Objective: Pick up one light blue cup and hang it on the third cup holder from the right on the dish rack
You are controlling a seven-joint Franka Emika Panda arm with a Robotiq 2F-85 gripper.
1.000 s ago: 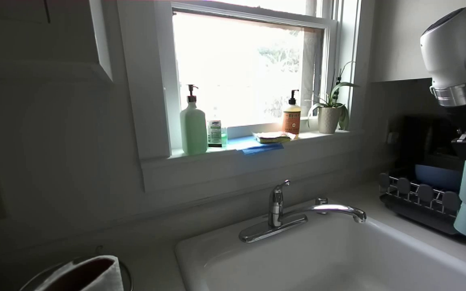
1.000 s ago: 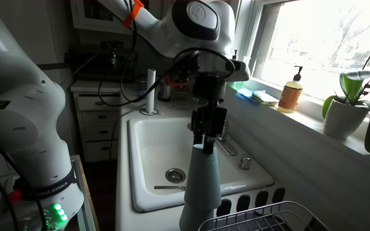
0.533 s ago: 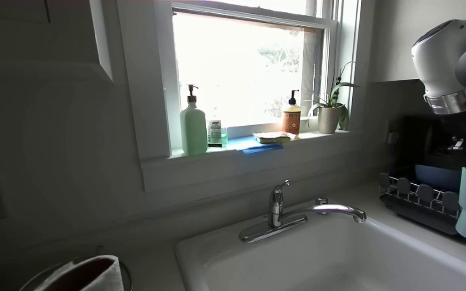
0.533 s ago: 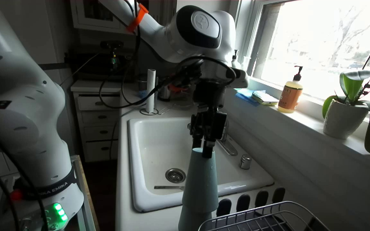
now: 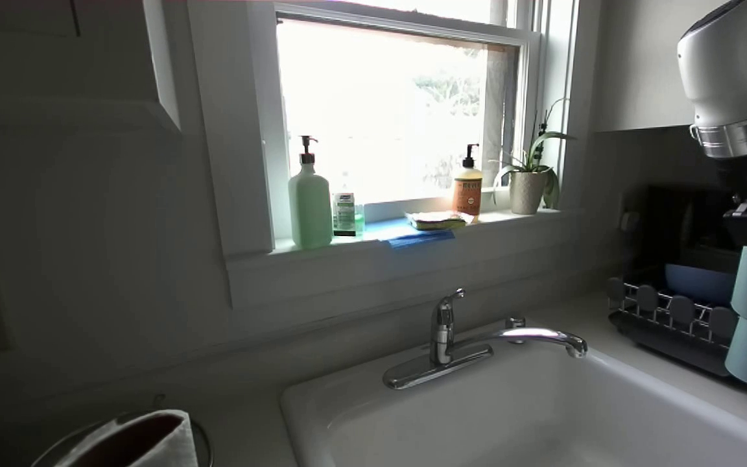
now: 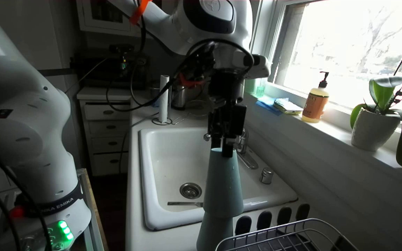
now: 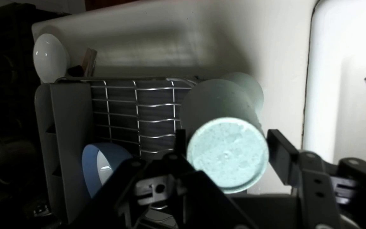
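Note:
My gripper (image 6: 222, 148) is shut on the narrow base of the light blue cup (image 6: 223, 183), which hangs upside down. Its round base (image 7: 227, 156) faces up between the two fingers in the wrist view. Beneath, a second pale-blue cup (image 6: 216, 230) stands inverted on the counter, its top hidden inside the held cup's rim. The dark wire dish rack (image 7: 137, 105) lies right beside them. Dark rounded cup holders (image 5: 681, 311) line its edge in both exterior views. The cups cover part of that row, so I cannot tell which holder is third from the right.
A blue bowl (image 7: 106, 165) sits in the rack. The white sink (image 6: 173, 150) with its chrome faucet (image 5: 509, 337) adjoins the counter. On the windowsill stand an orange soap bottle (image 6: 315, 104) and a potted plant (image 6: 375, 129). A white bowl (image 7: 49, 57) is past the rack.
Gripper and held cup dipped a little, then rose above their earlier height. The held cup slid up along the lower one, which shows more now and shifted only slightly.

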